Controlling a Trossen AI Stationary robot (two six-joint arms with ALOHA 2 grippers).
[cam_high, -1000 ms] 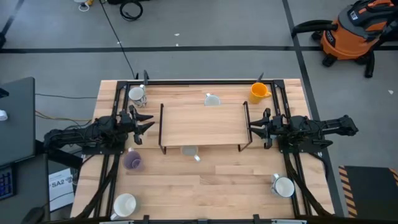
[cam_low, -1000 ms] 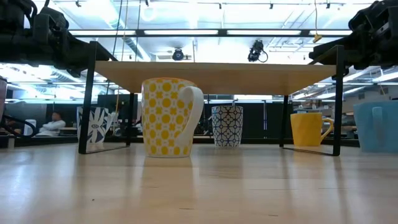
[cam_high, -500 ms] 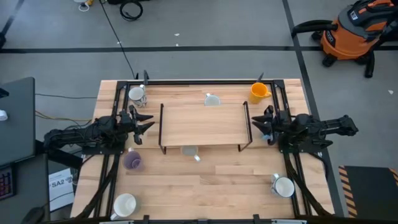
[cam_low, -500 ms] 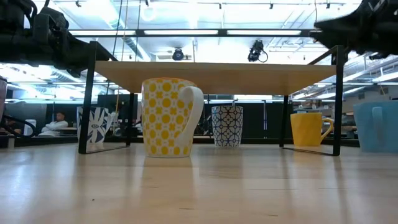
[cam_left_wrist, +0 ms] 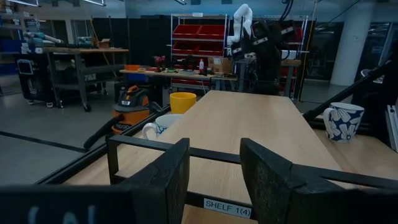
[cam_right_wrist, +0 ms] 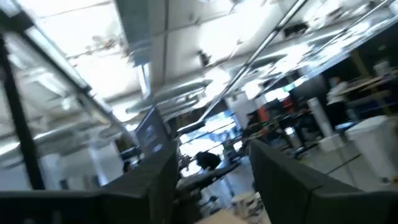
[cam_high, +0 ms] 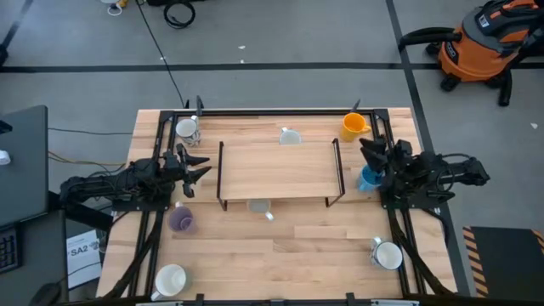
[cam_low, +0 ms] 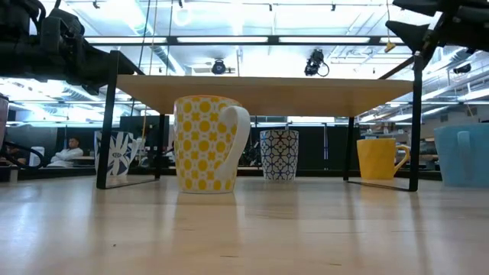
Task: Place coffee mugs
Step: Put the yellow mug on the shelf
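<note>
Right end effector [cam_high: 367, 151] lifted, uncovering blue mug [cam_high: 368, 178] beside shelf [cam_high: 276, 168] edge.

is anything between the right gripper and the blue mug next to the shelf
Nothing visible. In the high view the right gripper, jaws open, hovers just behind the blue mug, which stands on the table beside the shelf's right leg. That leg is on the mug's far side from the arm.

Upright coffee mugs [cam_high: 354, 126] scattered around the table; blue mug [cam_high: 368, 178] rightward
</note>
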